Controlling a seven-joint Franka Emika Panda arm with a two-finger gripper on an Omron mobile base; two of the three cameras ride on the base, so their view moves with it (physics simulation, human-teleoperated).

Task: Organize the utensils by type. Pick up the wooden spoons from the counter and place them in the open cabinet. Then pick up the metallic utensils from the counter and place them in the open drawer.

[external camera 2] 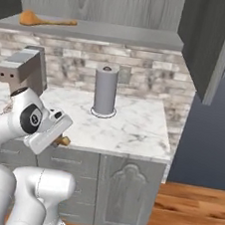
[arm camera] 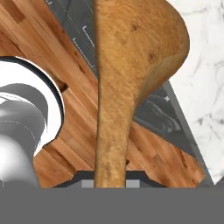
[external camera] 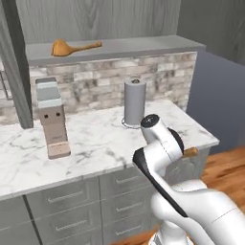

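Note:
My gripper (arm camera: 110,181) is shut on an orange-brown wooden spoon (arm camera: 127,74). Its handle runs up between the fingers and its round bowl fills the top of the hand view. The hand hangs in front of the counter's (external camera: 95,139) front edge, over the wooden floor. One end of the held spoon (external camera: 190,152) pokes out past the wrist, and the same tip of that spoon (external camera 2: 63,140) shows beside the hand. A second wooden spoon (external camera: 72,47) lies on the shelf of the open cabinet (external camera: 143,47); that shelved spoon (external camera 2: 44,20) sits at its left end. The metallic utensils and the open drawer are out of view.
A grey paper-towel roll (external camera: 134,101) stands upright on the marble, beside a grey-and-tan appliance (external camera: 51,117). An open cabinet door (external camera 2: 209,42) juts out at the upper right. Grey base drawers (external camera: 62,196) sit shut under the counter.

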